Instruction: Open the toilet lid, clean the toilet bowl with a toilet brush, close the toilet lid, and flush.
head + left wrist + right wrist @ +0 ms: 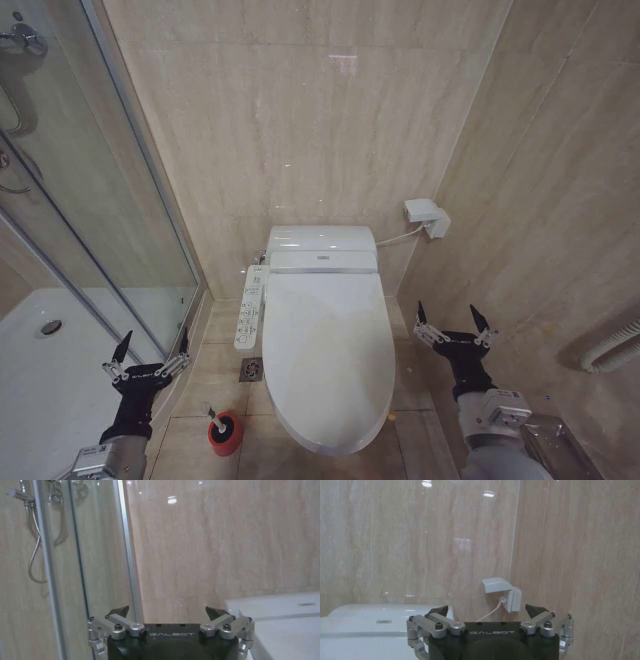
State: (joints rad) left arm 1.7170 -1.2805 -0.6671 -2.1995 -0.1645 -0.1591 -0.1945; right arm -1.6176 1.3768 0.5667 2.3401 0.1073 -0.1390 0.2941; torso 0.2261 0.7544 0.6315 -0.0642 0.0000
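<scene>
The glossy white toilet lid (325,345) lies shut over the toilet bowl, which is hidden beneath it. A long white button panel (249,310) runs along the toilet's left side. On the floor at the toilet's front left, the toilet brush (217,418) stands in its small red cup holder (225,436). My left gripper (154,346) hovers open left of the toilet, above the brush. My right gripper (454,318) hovers open on the toilet's right. Both hold nothing. In the left wrist view the left gripper (167,612) faces the wall, and the right gripper (488,609) does the same in its own view.
A glass shower screen (110,180) and white shower tray (40,370) stand close on the left. A floor drain (251,370) sits beside the toilet. A white wall socket (426,217) with a cable is behind the toilet. Tiled walls close in at the back and right.
</scene>
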